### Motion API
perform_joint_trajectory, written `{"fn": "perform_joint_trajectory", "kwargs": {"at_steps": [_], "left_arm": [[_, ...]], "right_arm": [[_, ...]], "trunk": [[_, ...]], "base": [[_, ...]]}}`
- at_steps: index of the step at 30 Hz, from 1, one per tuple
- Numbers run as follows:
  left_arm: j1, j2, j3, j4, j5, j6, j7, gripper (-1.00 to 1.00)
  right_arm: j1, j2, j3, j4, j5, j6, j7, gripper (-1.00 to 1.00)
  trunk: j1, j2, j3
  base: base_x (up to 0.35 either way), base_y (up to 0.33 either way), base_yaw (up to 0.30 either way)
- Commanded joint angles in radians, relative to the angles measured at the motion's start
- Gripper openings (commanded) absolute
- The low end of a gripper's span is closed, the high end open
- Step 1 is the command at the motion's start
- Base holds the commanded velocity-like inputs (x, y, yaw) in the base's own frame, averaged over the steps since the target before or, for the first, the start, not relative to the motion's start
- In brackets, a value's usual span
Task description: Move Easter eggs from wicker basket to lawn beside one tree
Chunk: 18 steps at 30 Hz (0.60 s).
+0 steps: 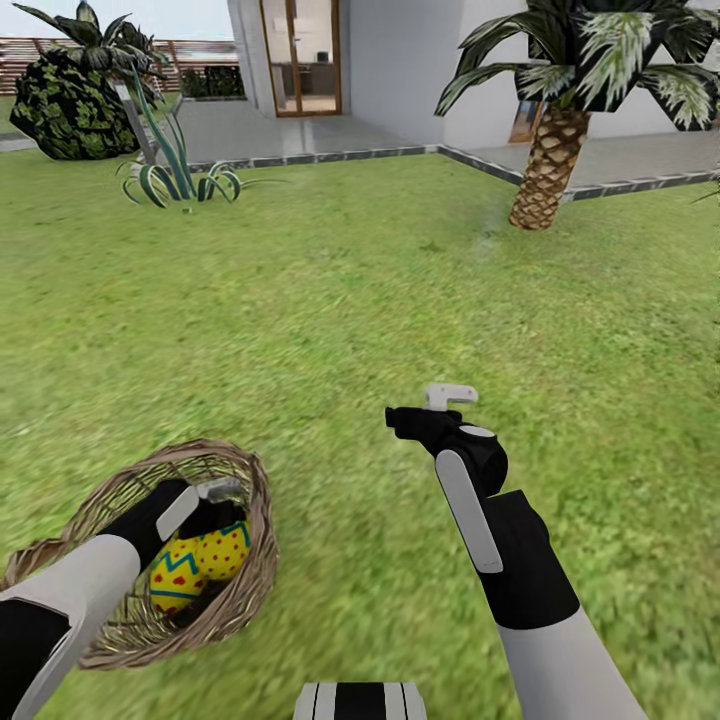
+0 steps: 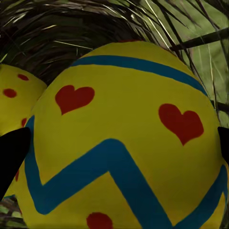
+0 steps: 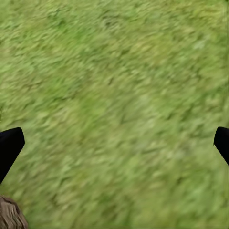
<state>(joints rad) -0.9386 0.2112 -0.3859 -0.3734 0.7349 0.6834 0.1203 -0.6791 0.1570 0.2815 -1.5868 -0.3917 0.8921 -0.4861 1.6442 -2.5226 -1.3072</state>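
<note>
Left gripper jaws spread around a yellow zigzag-banded egg inside the brown wicker basket; right gripper released over mottled green lawn. I judge no egg removed yet.

Hovering over blurred lawn, tool fingertips spread wide, with wicker basket edge peeking at one corner.

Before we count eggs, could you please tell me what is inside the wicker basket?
Two Easter eggs and the left pincer sit inside the wicker basket; the arm could hide a third.
</note>
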Motion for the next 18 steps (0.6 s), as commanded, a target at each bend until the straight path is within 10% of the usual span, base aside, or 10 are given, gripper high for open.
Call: {"fn": "perform_joint_trajectory", "kwargs": {"at_steps": [1,18], "left_arm": [[0.000,0.002,-0.007,-0.002,0.011,0.013,0.009,-1.00],[0.000,0.018,-0.007,-0.005,0.011,0.046,0.009,-1.00]], "right_arm": [[-0.001,0.000,0.001,-0.001,-0.010,0.002,-0.011,1.00],[0.006,-0.008,-0.007,0.013,-0.001,0.053,-0.020,1.00]], "trunk": [[-0.001,0.000,0.003],[-0.008,0.004,0.069]], "base": [[0.000,0.000,0.000],[0.000,0.000,0.000]]}}
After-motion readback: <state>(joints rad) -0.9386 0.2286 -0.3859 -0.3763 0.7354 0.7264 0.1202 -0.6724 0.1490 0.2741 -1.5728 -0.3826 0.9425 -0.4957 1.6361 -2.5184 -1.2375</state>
